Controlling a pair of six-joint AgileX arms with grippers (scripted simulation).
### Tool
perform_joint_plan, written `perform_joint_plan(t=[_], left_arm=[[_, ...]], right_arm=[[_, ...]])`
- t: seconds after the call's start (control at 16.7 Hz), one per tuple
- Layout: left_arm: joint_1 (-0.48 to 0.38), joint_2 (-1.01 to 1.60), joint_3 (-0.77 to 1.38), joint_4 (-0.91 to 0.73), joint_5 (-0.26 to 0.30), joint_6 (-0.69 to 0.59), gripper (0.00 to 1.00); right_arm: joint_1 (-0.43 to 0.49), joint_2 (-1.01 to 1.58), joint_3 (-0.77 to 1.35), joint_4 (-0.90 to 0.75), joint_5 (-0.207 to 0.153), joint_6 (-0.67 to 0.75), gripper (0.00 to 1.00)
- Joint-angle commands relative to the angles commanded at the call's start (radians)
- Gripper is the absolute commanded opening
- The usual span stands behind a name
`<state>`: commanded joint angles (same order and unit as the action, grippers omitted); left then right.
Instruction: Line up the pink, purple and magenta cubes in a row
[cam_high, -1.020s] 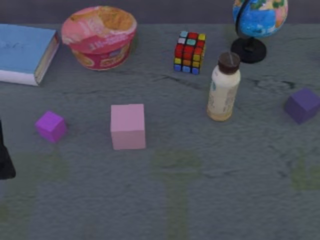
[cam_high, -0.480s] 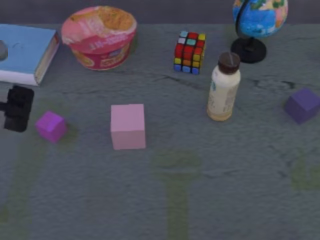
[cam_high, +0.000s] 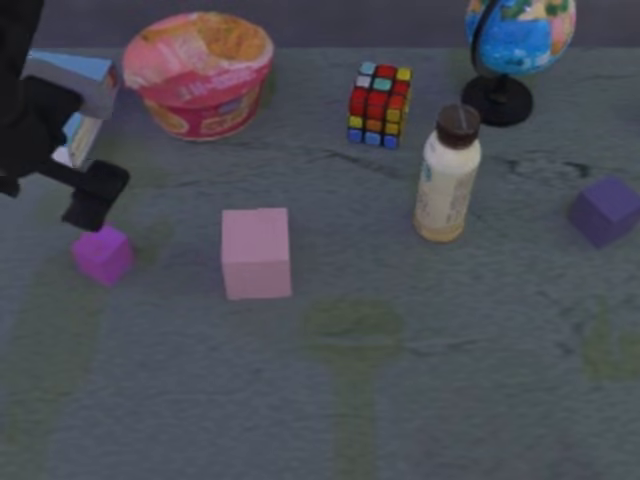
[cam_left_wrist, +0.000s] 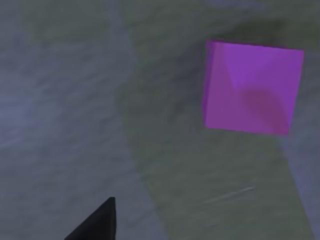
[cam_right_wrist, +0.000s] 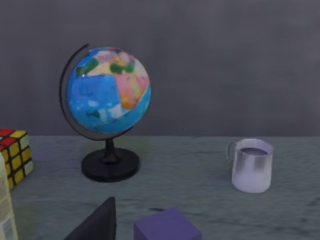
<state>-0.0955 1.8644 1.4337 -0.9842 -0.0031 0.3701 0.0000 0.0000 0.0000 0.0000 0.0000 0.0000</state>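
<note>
The small bright magenta cube (cam_high: 102, 254) sits at the table's left. My left gripper (cam_high: 95, 195) hovers just behind it, open and holding nothing. The left wrist view shows the magenta cube (cam_left_wrist: 252, 87) beyond one dark fingertip (cam_left_wrist: 97, 222). The large pale pink cube (cam_high: 256, 252) rests right of it, near the middle. The small dark purple cube (cam_high: 604, 211) lies at the far right. My right arm is out of the top view. Its wrist view shows the purple cube (cam_right_wrist: 167, 226) beside one fingertip (cam_right_wrist: 102, 222) of the open gripper.
Along the back stand a blue book (cam_high: 88, 78) partly under my left arm, a pink noodle cup (cam_high: 198, 72), a multicoloured puzzle cube (cam_high: 379, 104) and a globe (cam_high: 518, 40). A cream bottle (cam_high: 447, 175) stands between the pink and purple cubes. A mug (cam_right_wrist: 252, 165) shows in the right wrist view.
My left arm has swung in from the table's left edge, back and to the right, and its gripper now hangs just behind the magenta cube. No cube has moved.
</note>
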Motion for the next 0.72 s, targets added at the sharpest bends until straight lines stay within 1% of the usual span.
perform_joint_plan(t=[0.18,0.3,0.72], left_arm=[[-0.007,0.167,0.138,-0.081,0.003,0.031,1.0],[-0.01,0.229,0.195,-0.112,0.005,0.043,1.0],[-0.006,0.25,0.213,-0.118,0.005,0.048,1.0]], right_arm=[[0.0,0.0,0.0,0.0,0.0,0.0,1.0],[0.0,0.0,0.0,0.0,0.0,0.0,1.0],[0.0,0.0,0.0,0.0,0.0,0.0,1.0]])
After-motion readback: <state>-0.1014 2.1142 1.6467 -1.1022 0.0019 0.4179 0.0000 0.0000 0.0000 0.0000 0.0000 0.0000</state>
